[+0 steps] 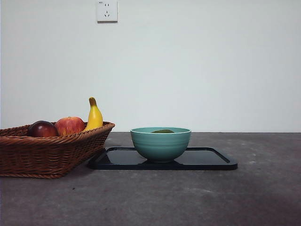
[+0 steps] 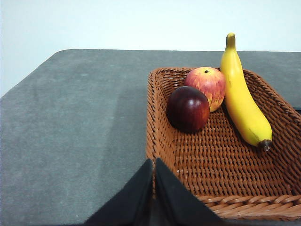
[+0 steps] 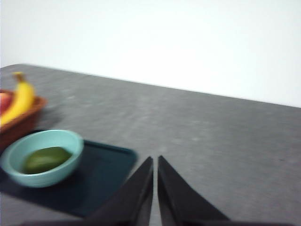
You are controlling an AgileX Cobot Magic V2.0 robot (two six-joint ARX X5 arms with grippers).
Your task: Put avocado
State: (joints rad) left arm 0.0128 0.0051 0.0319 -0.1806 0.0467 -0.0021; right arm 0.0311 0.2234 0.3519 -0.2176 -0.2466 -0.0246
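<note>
Starting at the left of the front view, a wicker basket [image 1: 51,150] sits on the grey table [image 1: 188,197] holding a dark red-purple fruit [image 1: 43,129], a red-yellow apple [image 1: 69,125] and a banana [image 1: 94,116] that leans up on the far wall of the basket. The left gripper [image 2: 154,188] hangs just outside the basket's near corner with its jaws pressed together and nothing between them.

Just right of the basket lies a black tray [image 1: 211,162], and a teal bowl [image 1: 160,143] stands on the tray's middle part. The avocado [image 3: 45,159] lies inside the bowl; from the front only its dark green top shows above the rim, while the right wrist view looks down on it resting on the bowl's floor.

Further right, over bare table beside the tray, the right gripper [image 3: 155,188] also has its jaws closed and empty, well apart from the bowl. That picture is blurred, so finer detail is not readable.

Judging by how things lie, the placing step looks finished: the avocado is in the bowl and neither gripper holds anything. No arm shows in the front view, so both appear clear of the work area. What remains, if anything, is likely only for the arms to settle at rest without brushing the basket or the tray.
</note>
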